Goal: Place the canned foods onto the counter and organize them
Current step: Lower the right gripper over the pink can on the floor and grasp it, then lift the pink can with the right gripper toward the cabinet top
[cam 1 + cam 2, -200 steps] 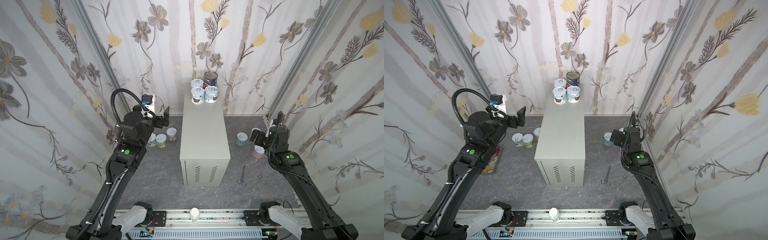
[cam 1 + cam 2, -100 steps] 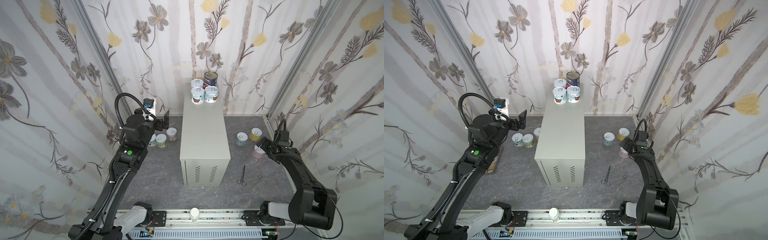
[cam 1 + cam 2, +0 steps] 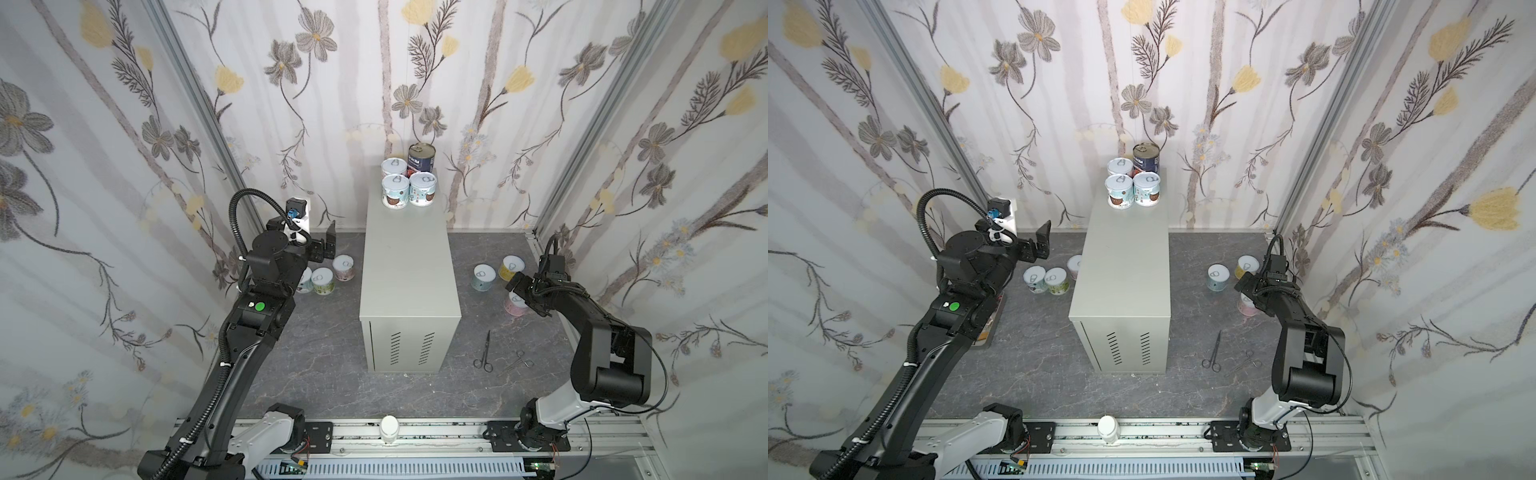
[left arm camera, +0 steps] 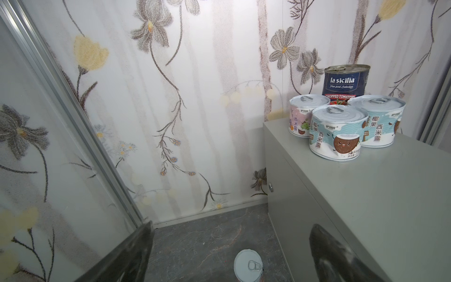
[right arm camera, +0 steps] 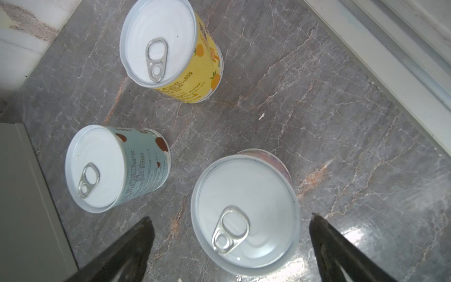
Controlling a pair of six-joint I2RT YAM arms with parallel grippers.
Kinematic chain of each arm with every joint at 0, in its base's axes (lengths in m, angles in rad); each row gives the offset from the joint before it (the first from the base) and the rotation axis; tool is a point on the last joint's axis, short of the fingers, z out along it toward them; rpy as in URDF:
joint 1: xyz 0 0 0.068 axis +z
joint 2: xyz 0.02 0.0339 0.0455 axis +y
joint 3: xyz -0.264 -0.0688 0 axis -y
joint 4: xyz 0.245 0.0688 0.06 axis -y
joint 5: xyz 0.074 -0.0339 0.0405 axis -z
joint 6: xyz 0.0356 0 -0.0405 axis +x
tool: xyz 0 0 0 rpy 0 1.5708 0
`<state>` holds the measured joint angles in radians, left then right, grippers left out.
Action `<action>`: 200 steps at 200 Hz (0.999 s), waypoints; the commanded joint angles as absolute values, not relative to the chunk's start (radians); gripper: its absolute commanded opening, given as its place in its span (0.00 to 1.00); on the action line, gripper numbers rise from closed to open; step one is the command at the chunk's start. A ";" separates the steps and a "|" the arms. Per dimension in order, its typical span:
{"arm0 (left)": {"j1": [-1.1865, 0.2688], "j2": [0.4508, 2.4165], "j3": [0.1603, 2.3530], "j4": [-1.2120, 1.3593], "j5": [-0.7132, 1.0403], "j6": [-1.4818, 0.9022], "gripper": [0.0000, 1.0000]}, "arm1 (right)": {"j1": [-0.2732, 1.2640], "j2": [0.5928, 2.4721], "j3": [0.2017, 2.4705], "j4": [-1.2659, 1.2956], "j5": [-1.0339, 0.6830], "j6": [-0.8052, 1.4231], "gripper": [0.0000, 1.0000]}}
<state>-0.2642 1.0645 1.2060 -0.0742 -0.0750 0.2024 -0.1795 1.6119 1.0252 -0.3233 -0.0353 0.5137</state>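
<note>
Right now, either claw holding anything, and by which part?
Nothing held. Both open: right claw over the pink can, not gripping; left claw empty by the counter.

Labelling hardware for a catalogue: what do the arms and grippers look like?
Both are black with white base links. The left arm carries a ribbed black hose and a round green dot; the right arm a thin black cable. The left gripper and right gripper have dark, tapering fingers.
</note>
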 commanded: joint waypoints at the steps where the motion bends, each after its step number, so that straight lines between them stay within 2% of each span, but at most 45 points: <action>1: -0.259 1.074 1.201 -0.034 -0.072 0.207 1.00 | -0.179 1.641 1.035 -0.347 0.016 0.471 1.00; 63: -0.248 1.094 1.207 -0.037 -0.068 0.202 1.00 | -0.179 1.710 1.055 -0.333 0.011 0.451 0.99; 115: -0.241 1.108 1.204 -0.035 -0.067 0.201 1.00 | -0.179 1.749 1.060 -0.333 0.000 0.444 0.81; 153: -0.237 1.112 1.201 -0.034 -0.066 0.199 1.00 | -0.173 1.736 1.025 -0.328 -0.016 0.443 0.76; 172: -0.235 1.114 1.203 -0.032 -0.062 0.196 1.00 | -0.173 1.729 1.014 -0.335 -0.025 0.434 0.65; 200: -0.233 1.114 1.201 -0.032 -0.054 0.192 1.00 | -0.172 1.707 1.031 -0.380 -0.026 0.407 0.57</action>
